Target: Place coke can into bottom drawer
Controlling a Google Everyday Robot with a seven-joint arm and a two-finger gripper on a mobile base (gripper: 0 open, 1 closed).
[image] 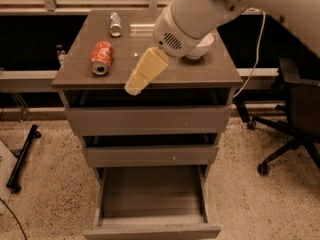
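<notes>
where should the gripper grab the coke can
Across its red mid-body, coming from above: the coke can lies on its side, silver end toward the cabinet front, so its curved flanks are free. The gripper hangs beside it over the front edge.

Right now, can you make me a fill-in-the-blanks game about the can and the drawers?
1. The coke can lies on its ____ on the cabinet top.
2. The bottom drawer is pulled ____ and has nothing inside.
3. The gripper hangs above the cabinet top's ____ edge, apart from the coke can.
Missing words: side; open; front.
</notes>
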